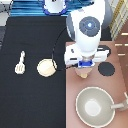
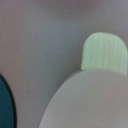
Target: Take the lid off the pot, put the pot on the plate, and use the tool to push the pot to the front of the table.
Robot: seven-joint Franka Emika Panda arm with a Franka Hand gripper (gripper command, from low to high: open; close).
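no readable text, labels or numbers anywhere

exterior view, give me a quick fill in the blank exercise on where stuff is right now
1. The hand hangs directly over the small pink pot, which sits on the ____ panel, not on the black table.
2. The plate lies on the table between the stove and the ____.
3. The tool is the thing nearest the exterior view's ____ edge.
4. The sink basin sits toward the exterior view's ____ from the pot.

Missing words: stove; tool; left; bottom
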